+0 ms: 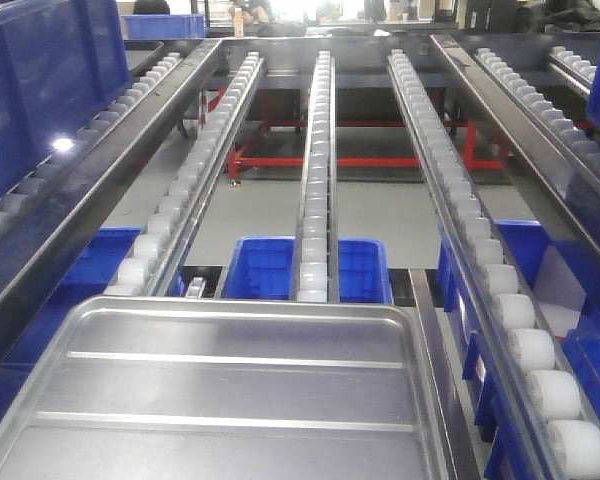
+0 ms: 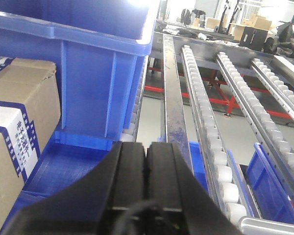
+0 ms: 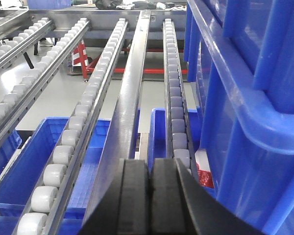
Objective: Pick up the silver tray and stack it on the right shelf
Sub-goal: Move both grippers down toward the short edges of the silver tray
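on the far left, cardboard boxes (image 2: 14, 122) sit beside a tall blue crate (image 2: 88, 73). the left gripper (image 2: 146, 166), at six o'clock in its wrist view, has its black pads pressed together and grips nothing.

in the middle, the silver tray (image 1: 220, 390) fills the six o'clock edge of the front view. it lies flat, its far rim near the ends of the middle white roller rails, which run off toward twelve o'clock. whether it rests on them cannot be told. blue bins (image 1: 265, 268) sit below, past that rim.

the tray looks like thin, stiff metal. it is likely light, smooth and slippery, with nothing to hook. the low raised rim seems the best hold, pinched at nine o'clock by one gripper and at three o'clock by the other.

on the right, the right gripper (image 3: 151, 196) has its jaws drawn in to a thin slit, empty, with a second blue crate (image 3: 245, 98) at three o'clock.
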